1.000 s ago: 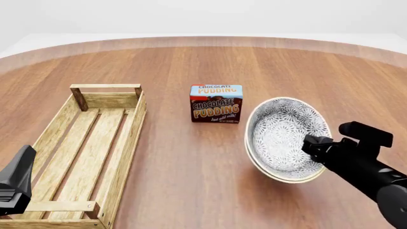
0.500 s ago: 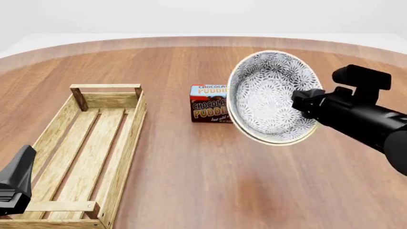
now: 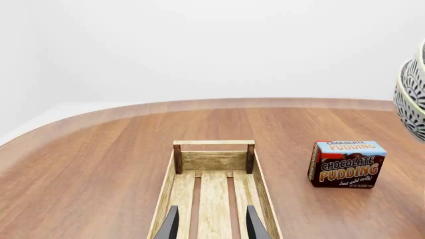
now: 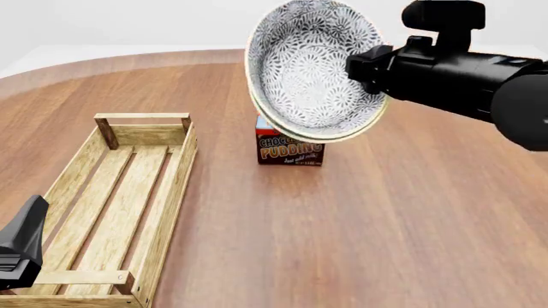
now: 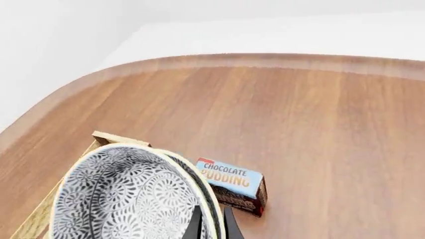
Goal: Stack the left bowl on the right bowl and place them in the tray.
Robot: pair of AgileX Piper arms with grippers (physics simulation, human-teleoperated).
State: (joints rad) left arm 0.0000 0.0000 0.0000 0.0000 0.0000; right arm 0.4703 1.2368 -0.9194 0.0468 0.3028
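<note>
Two stacked patterned bowls (image 4: pixel 312 67), grey-white floral inside, hang tilted high above the table, nested one in the other. My right gripper (image 4: pixel 366 69) is shut on their rim at the right side; in the right wrist view its fingers (image 5: pixel 229 221) pinch the rim of the bowls (image 5: pixel 126 199). The bowls' edge shows in the left wrist view (image 3: pixel 411 97). The light-wood tray (image 4: pixel 120 205) lies at the left, empty. My left gripper (image 3: pixel 211 226) hovers open over the tray's (image 3: pixel 214 184) near end; its body (image 4: pixel 19 247) shows at the lower left.
A chocolate pudding box (image 4: pixel 291 151) stands on the table under the lifted bowls, right of the tray; it also shows in the left wrist view (image 3: pixel 345 163) and the right wrist view (image 5: pixel 232 186). Wood tabletop (image 4: pixel 411 224) spreads around.
My right gripper has lifted the stacked bowls off the table, up and to the left, now above the pudding box. The left arm has not moved.
</note>
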